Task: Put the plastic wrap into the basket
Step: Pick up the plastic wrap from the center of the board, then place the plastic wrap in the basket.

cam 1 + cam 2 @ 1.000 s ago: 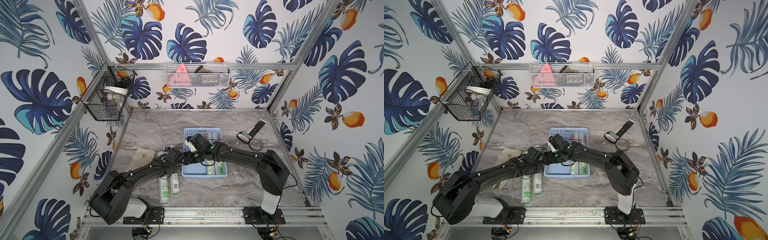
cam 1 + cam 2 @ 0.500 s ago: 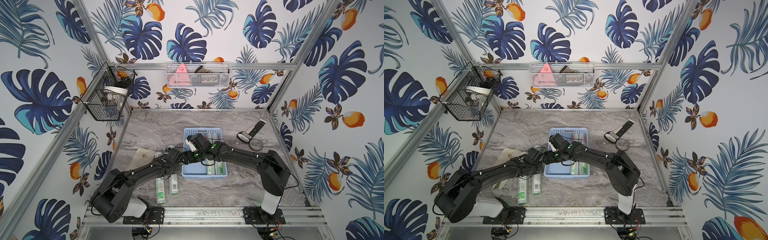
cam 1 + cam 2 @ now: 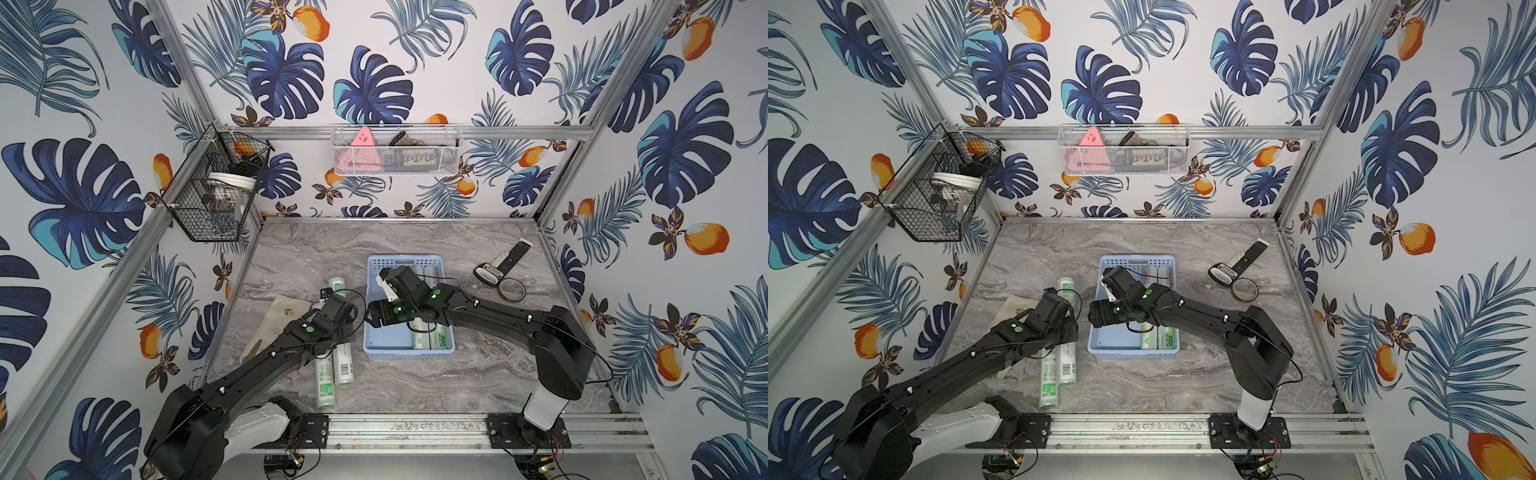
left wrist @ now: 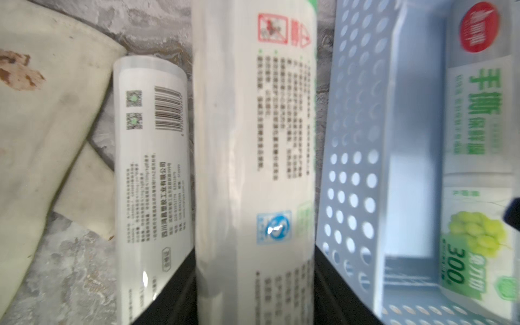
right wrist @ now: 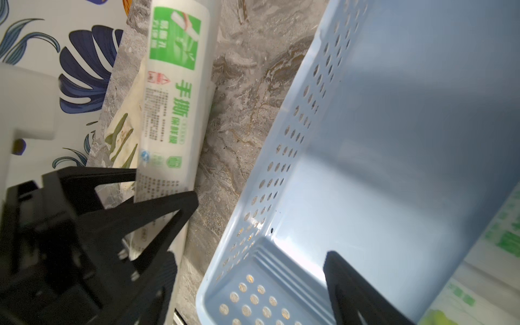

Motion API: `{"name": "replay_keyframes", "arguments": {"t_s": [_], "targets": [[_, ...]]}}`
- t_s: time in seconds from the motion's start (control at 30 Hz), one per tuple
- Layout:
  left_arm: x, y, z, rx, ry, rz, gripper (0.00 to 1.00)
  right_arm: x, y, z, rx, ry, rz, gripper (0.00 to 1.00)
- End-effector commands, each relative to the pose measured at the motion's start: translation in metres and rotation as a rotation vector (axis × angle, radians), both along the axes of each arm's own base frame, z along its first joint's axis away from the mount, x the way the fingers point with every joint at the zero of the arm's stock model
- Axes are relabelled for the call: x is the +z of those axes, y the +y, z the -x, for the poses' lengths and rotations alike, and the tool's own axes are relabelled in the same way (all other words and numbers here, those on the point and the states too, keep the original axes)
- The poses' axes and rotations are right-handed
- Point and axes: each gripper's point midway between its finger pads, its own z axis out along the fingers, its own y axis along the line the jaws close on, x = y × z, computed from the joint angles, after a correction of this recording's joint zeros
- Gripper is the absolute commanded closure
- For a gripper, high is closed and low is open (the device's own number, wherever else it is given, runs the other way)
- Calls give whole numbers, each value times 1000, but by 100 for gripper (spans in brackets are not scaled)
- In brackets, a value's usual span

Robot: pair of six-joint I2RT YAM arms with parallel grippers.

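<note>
Left wrist view: left hand (image 4: 254, 251) clamped on one plastic wrap roll (image 4: 253, 140), just beside blue basket (image 4: 351, 168); right hand (image 3: 369, 319) apart, straddling its wall. Probably the transfer step; next, roll must clear that wall.

Two black jointed arms, left arm (image 3: 266, 361) & right arm (image 3: 498, 316), each rising from a white base seg. (image 3: 257, 424) on black mounting plates (image 3: 523, 430). Green dots (image 3: 309, 329) mark the wrists; pale screw heads stud the links; thin black cables (image 3: 610, 368) loop alongside. Black claw fingers (image 5: 157, 208) are open triangular frames.
</note>
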Motion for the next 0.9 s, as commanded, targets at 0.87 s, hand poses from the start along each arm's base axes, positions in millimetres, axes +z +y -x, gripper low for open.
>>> {"name": "replay_keyframes", "arguments": {"t_s": [0.87], "targets": [[104, -112, -56, -281, -170, 355, 82, 51, -78, -32, -283, -86, -134, 13]]}}
